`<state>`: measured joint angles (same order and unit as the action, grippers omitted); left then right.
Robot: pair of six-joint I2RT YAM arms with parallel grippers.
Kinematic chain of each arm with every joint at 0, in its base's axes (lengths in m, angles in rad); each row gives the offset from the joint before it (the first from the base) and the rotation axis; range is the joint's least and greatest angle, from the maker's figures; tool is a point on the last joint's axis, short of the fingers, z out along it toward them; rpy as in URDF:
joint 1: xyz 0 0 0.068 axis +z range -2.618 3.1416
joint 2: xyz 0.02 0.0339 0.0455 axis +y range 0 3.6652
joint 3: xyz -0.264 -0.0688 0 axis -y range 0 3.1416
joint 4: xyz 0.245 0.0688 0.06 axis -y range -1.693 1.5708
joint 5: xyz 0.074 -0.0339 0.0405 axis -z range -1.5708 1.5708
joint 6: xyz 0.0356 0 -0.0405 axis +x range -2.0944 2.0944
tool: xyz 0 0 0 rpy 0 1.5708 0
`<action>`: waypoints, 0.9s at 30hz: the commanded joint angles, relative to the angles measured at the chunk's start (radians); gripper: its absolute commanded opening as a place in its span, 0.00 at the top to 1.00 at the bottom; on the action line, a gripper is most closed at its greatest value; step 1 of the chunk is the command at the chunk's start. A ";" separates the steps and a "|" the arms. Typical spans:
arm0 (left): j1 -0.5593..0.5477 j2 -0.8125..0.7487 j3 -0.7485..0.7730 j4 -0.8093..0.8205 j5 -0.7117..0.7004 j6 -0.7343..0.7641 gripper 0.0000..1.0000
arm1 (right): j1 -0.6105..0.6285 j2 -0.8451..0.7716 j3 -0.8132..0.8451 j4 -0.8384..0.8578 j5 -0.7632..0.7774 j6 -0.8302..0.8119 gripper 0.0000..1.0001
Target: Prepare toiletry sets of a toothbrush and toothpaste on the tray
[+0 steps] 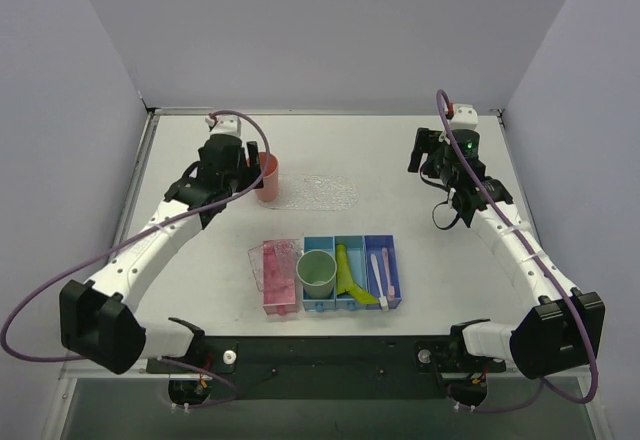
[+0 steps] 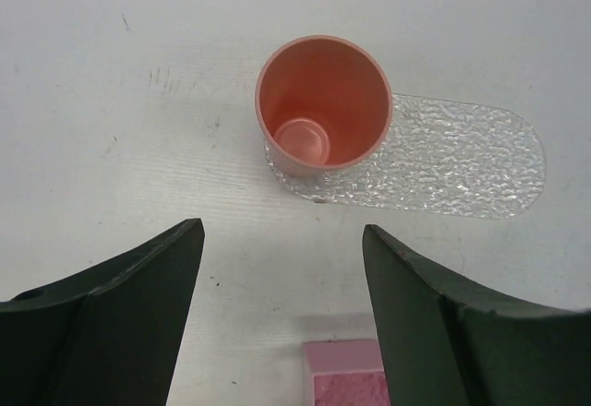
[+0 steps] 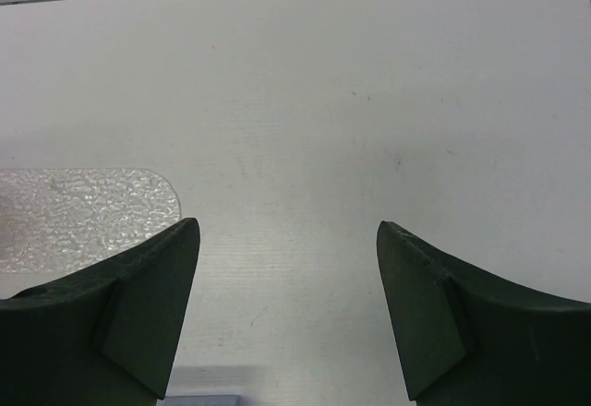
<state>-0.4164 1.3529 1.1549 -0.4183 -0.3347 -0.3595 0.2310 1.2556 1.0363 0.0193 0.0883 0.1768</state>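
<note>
The clear bumpy tray point(image 1: 325, 194) lies at the table's middle back, also in the left wrist view point(image 2: 462, 157) and at the left edge of the right wrist view point(image 3: 83, 212). A coral-pink cup point(image 1: 267, 177) point(image 2: 321, 101) stands upright and empty on the tray's left end. My left gripper point(image 1: 247, 173) point(image 2: 282, 231) is open just short of the cup, holding nothing. Two toothbrushes point(image 1: 380, 272) lie in the right blue bin compartment. The yellow-green toothpaste point(image 1: 347, 278) lies in the compartment beside them. My right gripper point(image 1: 419, 157) point(image 3: 288, 226) hangs open and empty right of the tray.
A row of bins point(image 1: 365, 242) sits near the front, with a pink one point(image 1: 278, 282) on the left, its corner showing in the left wrist view point(image 2: 343, 374). A green cup point(image 1: 316, 272) stands in the leftmost blue compartment. Walls close in the table on three sides.
</note>
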 commanded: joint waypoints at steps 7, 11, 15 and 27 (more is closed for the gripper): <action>-0.082 -0.231 -0.204 -0.157 0.039 -0.286 0.20 | 0.005 -0.007 0.019 0.039 -0.041 0.058 0.28; -0.097 -0.316 -0.297 -0.218 0.091 -0.389 0.21 | 0.004 -0.018 0.013 0.028 -0.053 0.073 0.28; -0.098 -0.405 -0.356 -0.226 0.131 -0.407 0.21 | 0.004 -0.025 -0.002 0.027 -0.064 0.093 0.28; -0.098 -0.575 -0.517 -0.172 0.289 -0.437 0.22 | 0.005 -0.036 -0.010 0.021 -0.073 0.118 0.28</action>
<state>-0.5098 0.7937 0.6666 -0.6266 -0.1165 -0.7757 0.2310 1.2530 1.0210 0.0185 0.0235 0.2817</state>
